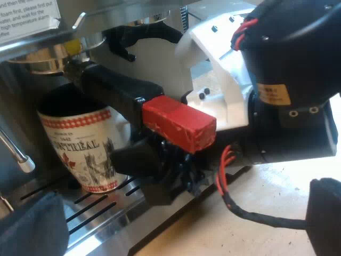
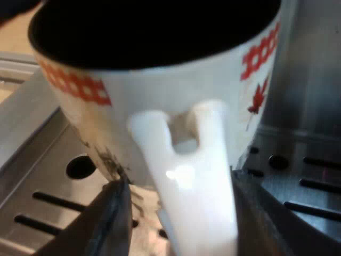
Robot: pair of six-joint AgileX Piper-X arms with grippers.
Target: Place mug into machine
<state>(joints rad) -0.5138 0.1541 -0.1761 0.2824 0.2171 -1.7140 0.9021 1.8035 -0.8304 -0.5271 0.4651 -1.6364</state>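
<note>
On the left arm, the left gripper [image 1: 181, 218] has its fingers spread wide with nothing between them, hanging near the outer lip of the drip tray [image 1: 96, 213]. From there the mug [image 1: 80, 144] stands upright on the tray's slotted grate, directly under the holder [image 1: 114, 88] locked into the espresso machine [image 1: 32, 53]. The steam wand [image 1: 16, 154] is close beside the mug, not touching. The holder's red end [image 1: 178, 125] sticks out over the right gripper [image 1: 152, 168], which sits low at the mug's handle side. On the right arm, its fingers [image 2: 114, 218] straddle the white mug handle [image 2: 186, 176]: one lies against it, while the other shows a sliver of mug wall between it and the handle. That reads as a slack, narrow opening rather than a clamp. My call is that placement is essentially done and this is the release-and-retreat step. The next move needs the right fingers opened enough to clear both sides of the handle. Then it should back straight out along the handle line, staying low under the red end. Risk: a finger snags the handle and spins or drags the mug off the grate. Containers: the mug's inside is dark and I can make out no liquid, so it is likely empty. The holder's basket is hidden up in the machine, so I can't tell its contents.
</note>
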